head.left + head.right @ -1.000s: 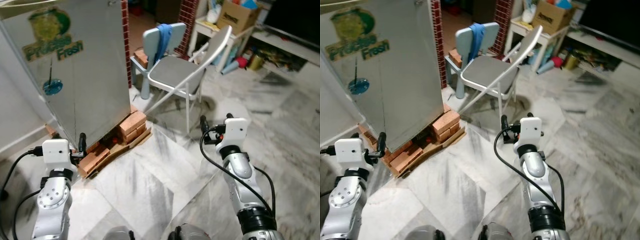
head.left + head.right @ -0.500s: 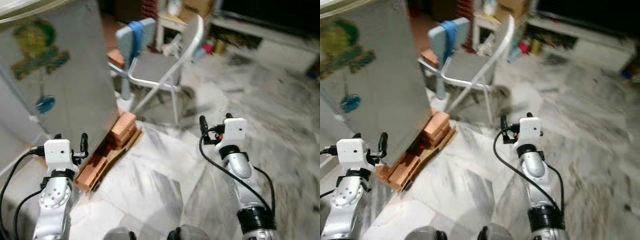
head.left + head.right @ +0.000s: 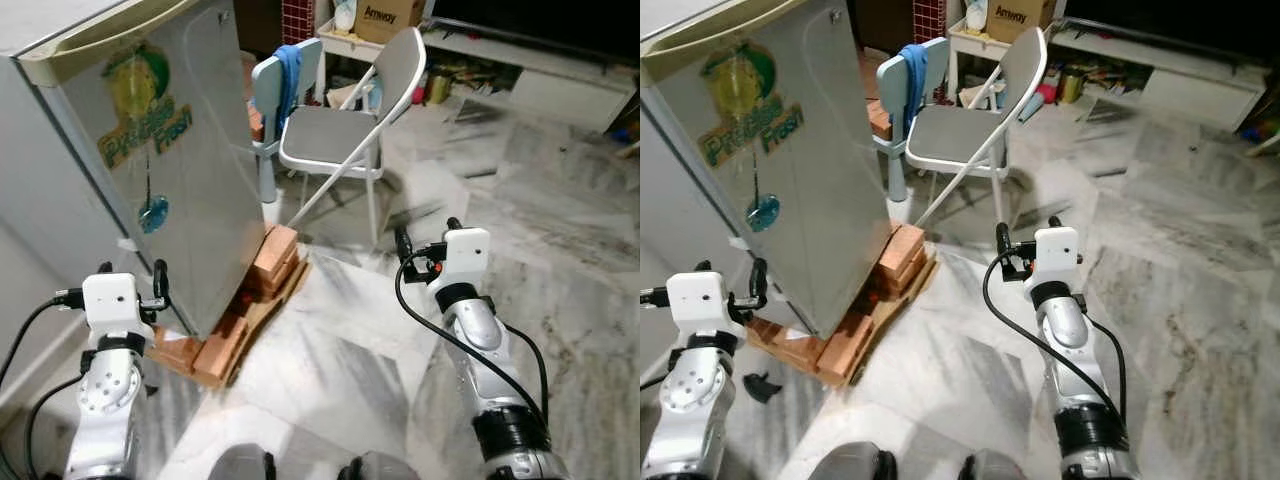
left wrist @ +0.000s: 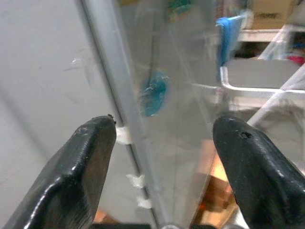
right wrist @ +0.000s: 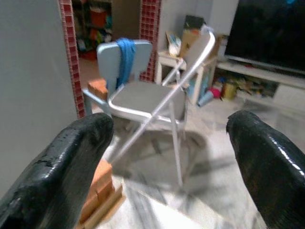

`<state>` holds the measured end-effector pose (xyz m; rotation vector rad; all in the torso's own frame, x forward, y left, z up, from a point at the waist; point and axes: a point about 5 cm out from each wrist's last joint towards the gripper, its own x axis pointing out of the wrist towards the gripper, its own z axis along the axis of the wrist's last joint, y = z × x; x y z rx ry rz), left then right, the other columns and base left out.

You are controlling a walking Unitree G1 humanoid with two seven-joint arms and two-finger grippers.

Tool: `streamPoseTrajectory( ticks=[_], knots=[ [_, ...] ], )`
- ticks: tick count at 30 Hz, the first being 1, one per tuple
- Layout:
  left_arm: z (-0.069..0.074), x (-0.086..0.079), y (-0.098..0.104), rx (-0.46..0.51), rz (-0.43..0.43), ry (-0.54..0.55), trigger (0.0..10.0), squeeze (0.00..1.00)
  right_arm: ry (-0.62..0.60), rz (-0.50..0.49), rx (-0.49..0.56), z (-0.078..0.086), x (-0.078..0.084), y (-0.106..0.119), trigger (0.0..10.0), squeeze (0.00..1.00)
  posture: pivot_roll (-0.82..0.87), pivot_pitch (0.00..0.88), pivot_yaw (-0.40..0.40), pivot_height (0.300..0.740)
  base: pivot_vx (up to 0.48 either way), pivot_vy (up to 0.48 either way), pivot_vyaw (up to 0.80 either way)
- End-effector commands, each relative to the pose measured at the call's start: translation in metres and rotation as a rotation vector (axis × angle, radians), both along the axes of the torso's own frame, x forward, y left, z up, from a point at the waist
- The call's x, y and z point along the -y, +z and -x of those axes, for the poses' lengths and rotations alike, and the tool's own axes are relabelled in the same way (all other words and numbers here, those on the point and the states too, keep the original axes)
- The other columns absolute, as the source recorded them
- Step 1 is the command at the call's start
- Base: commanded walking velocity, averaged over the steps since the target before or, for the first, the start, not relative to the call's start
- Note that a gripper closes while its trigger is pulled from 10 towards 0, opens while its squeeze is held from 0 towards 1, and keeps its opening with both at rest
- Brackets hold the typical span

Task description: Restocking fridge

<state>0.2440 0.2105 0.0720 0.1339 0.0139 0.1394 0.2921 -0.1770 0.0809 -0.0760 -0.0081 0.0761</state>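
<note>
The grey fridge (image 3: 150, 170) stands closed on bricks (image 3: 275, 255) at the marble floor's (image 3: 350, 350) left side; the left gripper (image 4: 162, 138), fingers spread, hovers near its front corner; the right gripper (image 5: 169, 143), also spread and holding nothing, faces a folding chair (image 3: 350, 140) beside the fridge.

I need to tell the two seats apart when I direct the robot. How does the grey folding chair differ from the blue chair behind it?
The grey folding chair has a thin tubular white frame with crossed legs; the blue chair is a chunkier moulded piece on thick legs. The folding chair's backrest is bare, while a blue cloth hangs over the blue chair's back. The folding chair stands farther from the fridge; the blue chair is right next to it. The folding chair's seat is empty, while bricks lie on the blue chair's seat.
</note>
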Motion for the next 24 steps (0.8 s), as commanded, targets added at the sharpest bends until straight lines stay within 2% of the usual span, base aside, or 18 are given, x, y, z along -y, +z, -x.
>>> streamPoseTrajectory(
  ticks=[1, 5, 12, 15, 24],
  knots=[
    [0.0033, -0.0089, -0.001, -0.01, -0.025, 0.028, 10.0, 0.0, 0.038, -0.014, 0.039, -0.0048, -0.0114, 0.0089, 10.0, 0.0, 0.12, 0.039, -0.015, 0.74, 0.0, 0.476, 0.76],
    [0.003, -0.0086, -0.0011, -0.01, -0.035, 0.024, 10.0, 0.0, 0.035, -0.012, 0.038, -0.0055, -0.0117, 0.0087, 10.0, 0.0, 0.12, 0.038, -0.015, 0.74, 0.0, 0.476, 0.7],
    [0.0032, -0.006, -0.0003, 0.005, -0.041, -0.02, 10.0, 0.0, -0.008, -0.01, 0.028, -0.0098, -0.005, 0.0079, 10.0, 0.0, 0.12, 0.032, -0.014, 0.74, 0.078, 0.447, 0.0],
    [0.0034, -0.0054, -0.0003, 0.001, -0.034, -0.031, 10.0, 0.0, -0.013, -0.014, 0.025, -0.0104, -0.0049, 0.0078, 10.0, 0.0, 0.13, 0.032, -0.015, 0.74, 0.0, 0.0, 0.0],
    [0.0018, -0.0039, 0.0045, 0.023, -0.023, -0.073, 10.0, 0.0, -0.007, -0.008, 0.035, -0.0109, -0.0096, 0.0109, 10.0, 0.0, 0.14, 0.064, 0.0, 0.74, 0.0, 0.0, -0.78]
  ],
)
